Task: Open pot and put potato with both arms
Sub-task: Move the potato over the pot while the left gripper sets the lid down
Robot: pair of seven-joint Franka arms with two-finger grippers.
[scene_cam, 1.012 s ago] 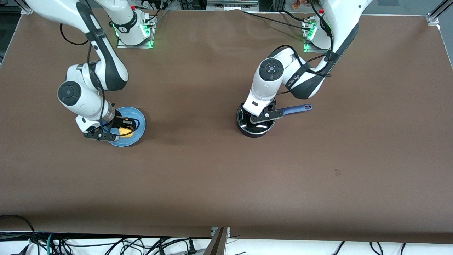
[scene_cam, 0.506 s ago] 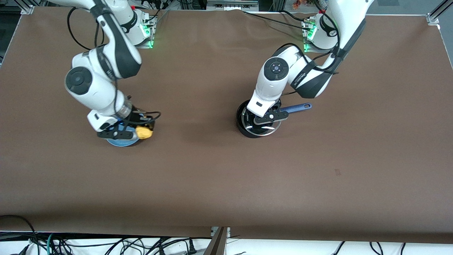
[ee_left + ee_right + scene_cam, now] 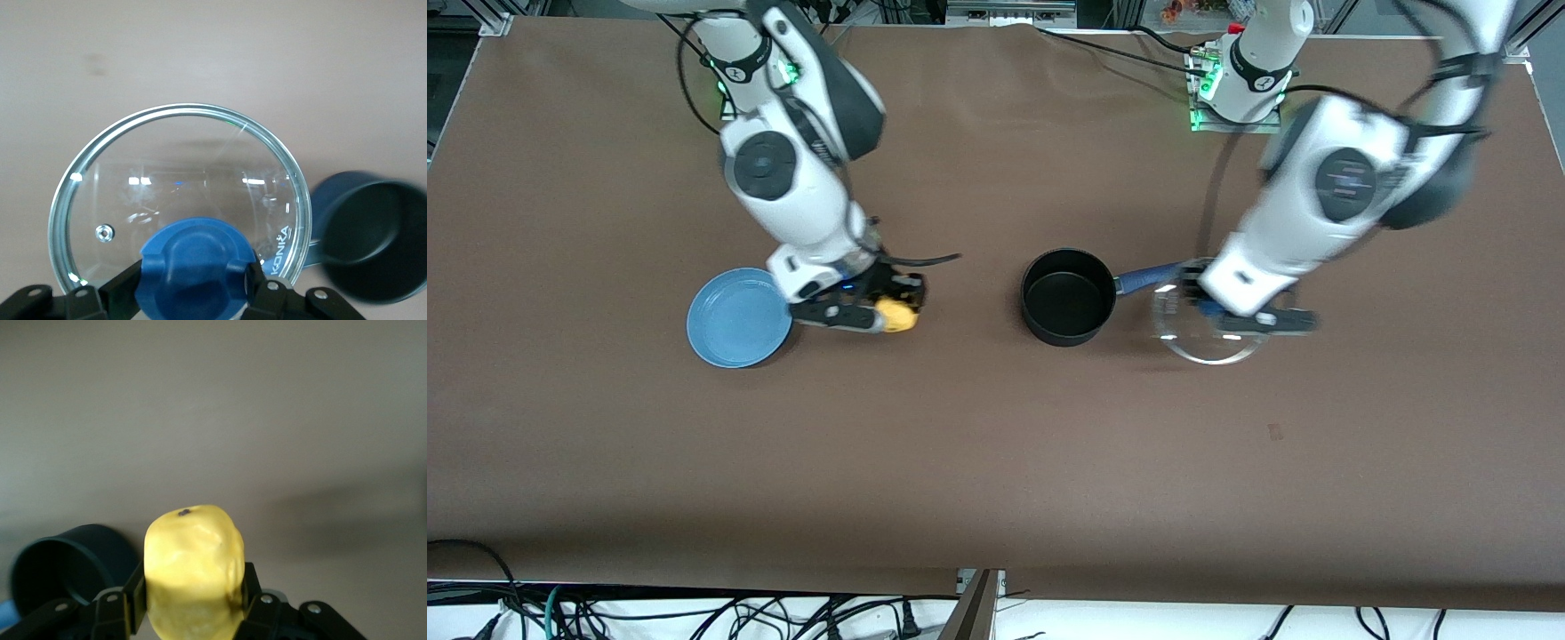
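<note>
The black pot (image 3: 1067,296) stands open in the middle of the table, its blue handle (image 3: 1149,277) pointing toward the left arm's end. It also shows in the left wrist view (image 3: 373,243) and the right wrist view (image 3: 70,567). My left gripper (image 3: 1232,316) is shut on the blue knob (image 3: 195,270) of the glass lid (image 3: 1209,333), held in the air over the table beside the pot's handle. My right gripper (image 3: 889,313) is shut on the yellow potato (image 3: 895,315), held over the bare table between the plate and the pot. The potato shows in the lower middle of the right wrist view (image 3: 193,577).
A light-blue plate (image 3: 738,317) lies on the brown table toward the right arm's end, with nothing on it. Cables run along the table's edge nearest the front camera. A small dark mark (image 3: 1275,432) is on the cloth.
My left gripper lifted the lid off the pot and carried it toward the left arm's end. My right gripper lifted the potato off the plate and carried it toward the pot.
</note>
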